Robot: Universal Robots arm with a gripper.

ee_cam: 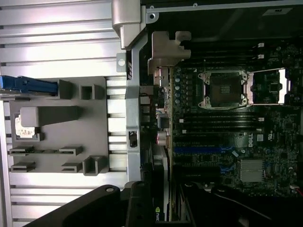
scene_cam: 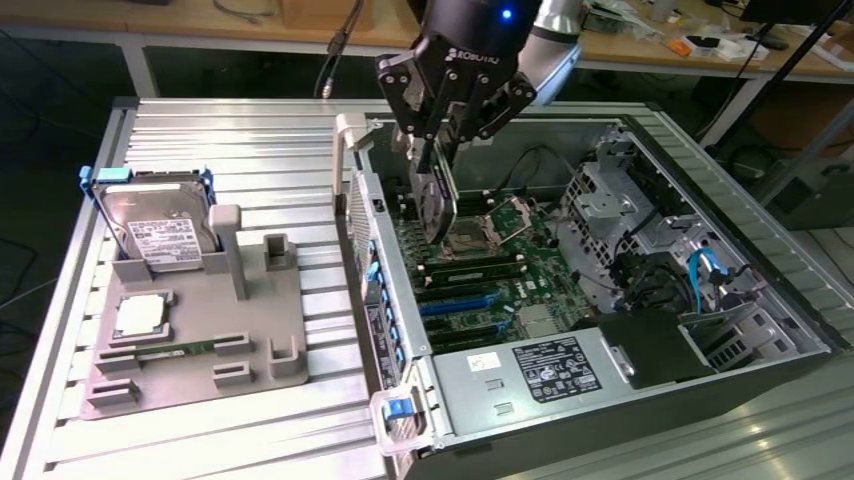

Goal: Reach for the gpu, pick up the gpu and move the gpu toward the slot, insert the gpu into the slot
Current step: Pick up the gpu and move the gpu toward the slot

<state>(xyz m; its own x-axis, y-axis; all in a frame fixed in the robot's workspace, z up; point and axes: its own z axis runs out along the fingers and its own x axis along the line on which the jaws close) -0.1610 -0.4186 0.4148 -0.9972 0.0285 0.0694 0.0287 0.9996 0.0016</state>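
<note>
Exterior view's left: grey holder (scene_cam: 200,360) on the slatted desk (scene_cam: 227,140). A hard drive (scene_cam: 160,235) stands in it and a memory stick (scene_cam: 174,352) stands on its long edge. Middle: my gripper (scene_cam: 437,152) is closed on the gpu (scene_cam: 441,212). The card is held edge-on, upright, over the motherboard (scene_cam: 527,275) inside the open computer case (scene_cam: 761,270), close to the case's rear wall. Blue slots (scene_cam: 461,305) sit lower on the board, apart from the card, so it is not seated. In the wrist view the card edge runs square to those slots. Exterior view's right: drive cage (scene_cam: 614,205), blue cable (scene_cam: 707,272), power supply (scene_cam: 534,365).
</note>
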